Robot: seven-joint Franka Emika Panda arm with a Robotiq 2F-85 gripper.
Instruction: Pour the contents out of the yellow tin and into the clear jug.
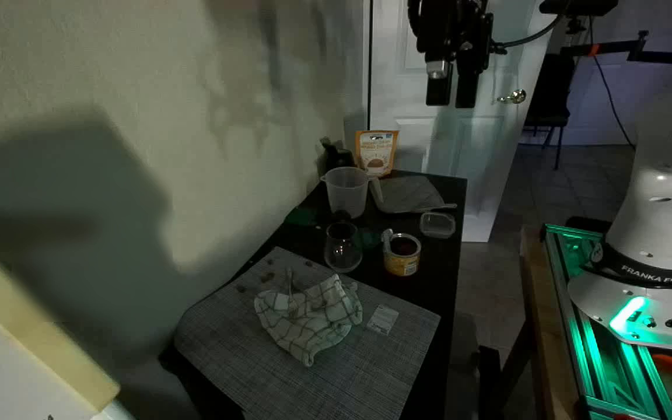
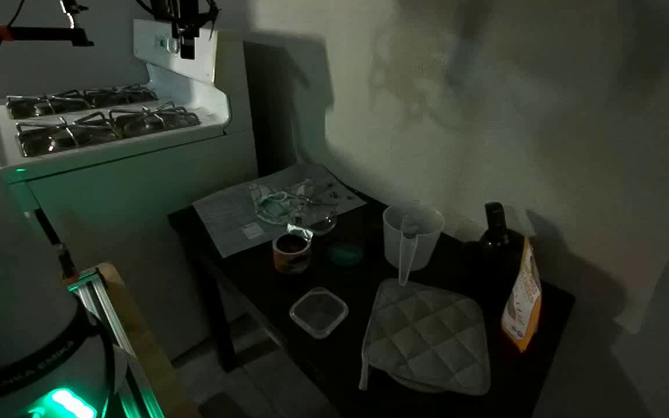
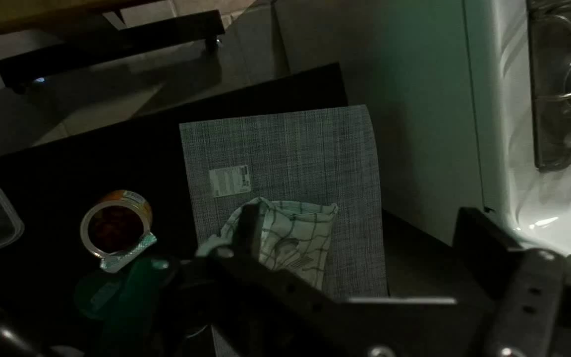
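Observation:
The yellow tin (image 1: 402,265) stands upright on the dark table with its peeled foil lid at the rim. It also shows in the exterior view (image 2: 292,264) and in the wrist view (image 3: 139,201), with dark reddish contents inside. The clear jug (image 1: 347,195) stands upright near the wall, its handle facing the exterior view's camera (image 2: 413,238). I cannot make the jug out in the wrist view. My gripper (image 1: 452,93) is high above the table, apart from both. In the wrist view the gripper (image 3: 365,235) has its fingers spread with nothing between them.
A clear drinking glass (image 1: 343,254) stands between tin and jug. A low clear container (image 2: 319,313), a quilted pot holder (image 2: 427,337), an orange-white bag (image 1: 375,154) and a dark bottle (image 2: 496,226) share the table. A checked cloth (image 1: 312,318) lies on a grey placemat (image 1: 371,367).

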